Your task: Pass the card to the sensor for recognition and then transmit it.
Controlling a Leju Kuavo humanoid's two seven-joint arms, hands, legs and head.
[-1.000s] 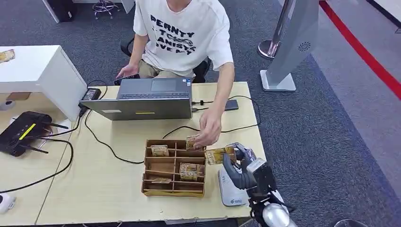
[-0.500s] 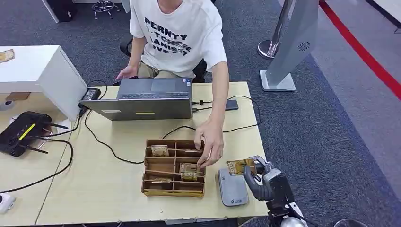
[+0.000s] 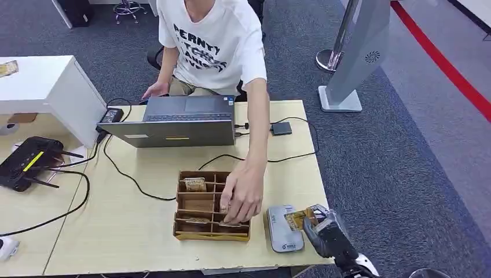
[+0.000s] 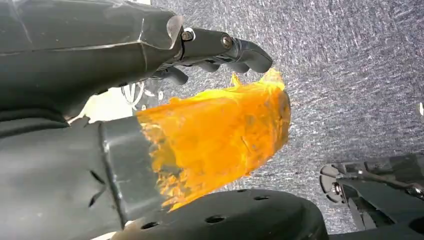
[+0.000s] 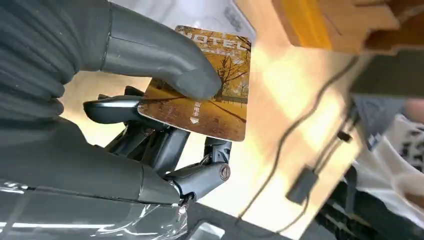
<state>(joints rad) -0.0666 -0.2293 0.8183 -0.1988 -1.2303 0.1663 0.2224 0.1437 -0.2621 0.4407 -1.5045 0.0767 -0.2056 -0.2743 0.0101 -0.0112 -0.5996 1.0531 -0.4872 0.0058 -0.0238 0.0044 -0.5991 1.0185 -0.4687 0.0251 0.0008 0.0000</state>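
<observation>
My right hand [image 3: 326,233] pinches a yellow hotel card [image 3: 299,218] between its thumb and fingers, at the table's near right corner. The card hangs over the right edge of the grey sensor pad [image 3: 283,228], which lies flat beside the wooden box. In the right wrist view the thumb [image 5: 152,50] presses on top of the card [image 5: 212,97] and dark fingers [image 5: 165,145] support it from beneath. In the left wrist view my left hand [image 4: 150,100] hangs over grey carpet. It holds nothing, and its orange-wrapped thumb stands apart from its fingers.
A person in a white T-shirt reaches a hand [image 3: 238,200] into the wooden compartment box [image 3: 197,217], which holds several cards. Behind it are a laptop [image 3: 179,121], black cables [image 3: 124,171] and a small dark device [image 3: 282,128]. A router [image 3: 26,161] sits far left.
My right hand has carried the card toward the table's near edge, from beside the box to over the sensor pad. The person's hand moved from the box's back row to its front compartments.
</observation>
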